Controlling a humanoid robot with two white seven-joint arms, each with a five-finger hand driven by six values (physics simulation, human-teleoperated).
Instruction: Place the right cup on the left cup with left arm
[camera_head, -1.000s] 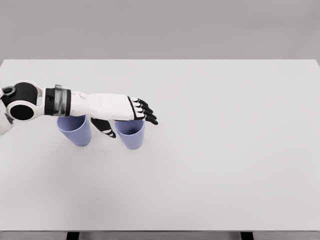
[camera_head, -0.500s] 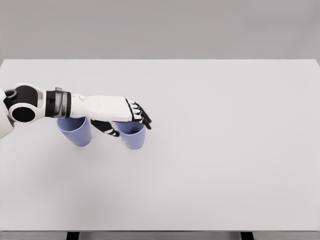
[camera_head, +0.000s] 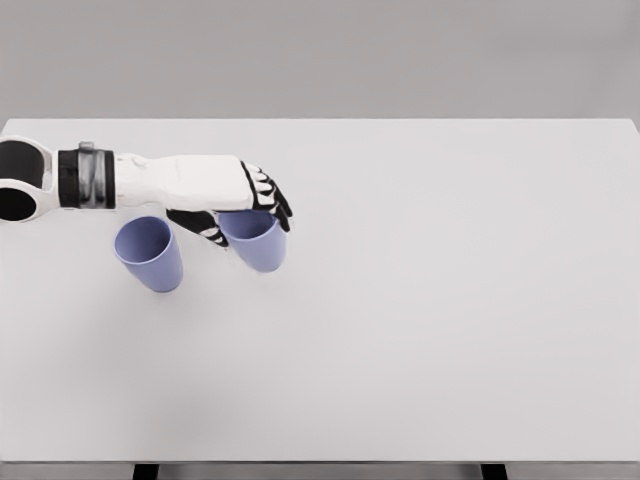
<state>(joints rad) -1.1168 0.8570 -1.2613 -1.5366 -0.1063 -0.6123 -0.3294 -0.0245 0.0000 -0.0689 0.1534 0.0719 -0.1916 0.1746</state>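
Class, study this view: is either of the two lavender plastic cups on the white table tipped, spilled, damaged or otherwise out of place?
Nothing stands out. The left lavender plastic cup stands upright on the white table, opening up. The right lavender plastic cup is gripped at its rim by the left hand, roughly upright. No spill or damage shows.

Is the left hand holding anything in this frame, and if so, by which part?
Yes. The left hand grips the right-hand lavender plastic cup at its rim, fingers over the far edge and thumb on the near-left side.
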